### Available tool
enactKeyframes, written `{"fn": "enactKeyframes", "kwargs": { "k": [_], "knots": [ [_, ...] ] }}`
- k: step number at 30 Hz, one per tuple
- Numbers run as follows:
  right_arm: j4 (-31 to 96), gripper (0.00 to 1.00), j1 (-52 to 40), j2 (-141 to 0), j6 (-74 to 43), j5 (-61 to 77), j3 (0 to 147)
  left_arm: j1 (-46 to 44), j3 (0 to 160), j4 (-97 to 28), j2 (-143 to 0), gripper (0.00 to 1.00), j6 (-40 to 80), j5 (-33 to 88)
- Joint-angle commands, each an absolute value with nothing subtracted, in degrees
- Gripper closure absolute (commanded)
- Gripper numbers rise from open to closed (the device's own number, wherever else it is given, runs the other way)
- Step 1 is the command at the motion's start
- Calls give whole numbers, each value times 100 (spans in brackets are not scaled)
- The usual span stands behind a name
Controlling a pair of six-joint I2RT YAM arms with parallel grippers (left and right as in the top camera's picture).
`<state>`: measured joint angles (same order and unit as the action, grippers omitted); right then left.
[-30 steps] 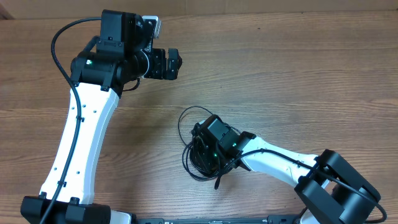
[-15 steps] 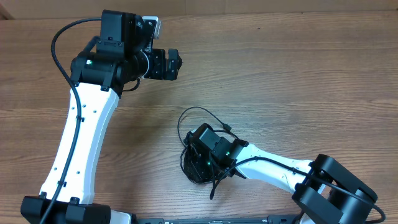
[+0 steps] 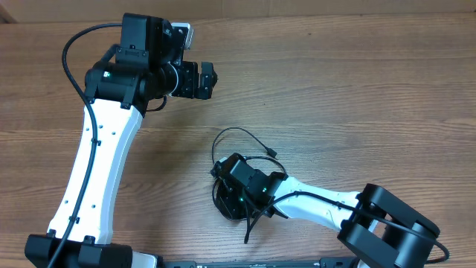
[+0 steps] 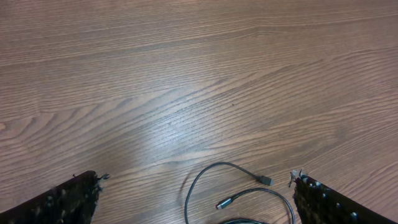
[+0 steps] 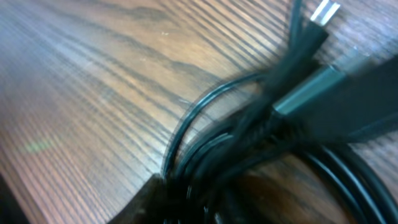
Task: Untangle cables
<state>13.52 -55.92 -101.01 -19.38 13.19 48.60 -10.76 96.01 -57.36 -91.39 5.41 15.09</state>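
The cables (image 3: 225,202) are thin black cords coiled in a bundle at the front middle of the table, mostly under my right gripper (image 3: 227,182). One loose loop (image 3: 229,135) runs up from the bundle to a small plug (image 3: 273,154). In the right wrist view the blurred cables (image 5: 249,134) run straight into my right gripper (image 5: 205,208), which looks shut on them; a silver-tipped plug (image 5: 324,11) lies at the top right. My left gripper (image 3: 210,77) hangs open and empty at the far left. In its wrist view my left gripper (image 4: 196,208) frames the loose loop (image 4: 208,171) and two plugs below.
The wooden table (image 3: 372,97) lies bare around the bundle. The table's far edge (image 3: 297,16) runs along the top. The left arm's thick black cable (image 3: 74,59) arcs beside its white link.
My right gripper has moved left and toward the front edge, and the cable bundle has moved with it. The loose loop lies as before, with more of it in view. The left arm has barely moved.
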Motion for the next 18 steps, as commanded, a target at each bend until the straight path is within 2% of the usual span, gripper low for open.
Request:
{"fn": "enactKeyframes", "kwargs": {
  "k": [1, 3, 10, 18],
  "knots": [
    [1459, 84, -5607, -10396, -2082, 1243, 4727, -1090, 9561, -5719, -9150, 0, 381, 1466],
    [1461, 96, -5590, -10394, -2086, 1247, 4733, -1090, 9561, -5717, -9150, 0, 381, 1463],
    [1817, 96, -5457, -10217, -2078, 1245, 5006, -1090, 9561, -5717, -9150, 0, 381, 1472],
    [2777, 96, -4792, -8827, -1907, 1253, 5599, -1090, 9561, -5725, -9150, 2, 572, 1507]
  ]
}}
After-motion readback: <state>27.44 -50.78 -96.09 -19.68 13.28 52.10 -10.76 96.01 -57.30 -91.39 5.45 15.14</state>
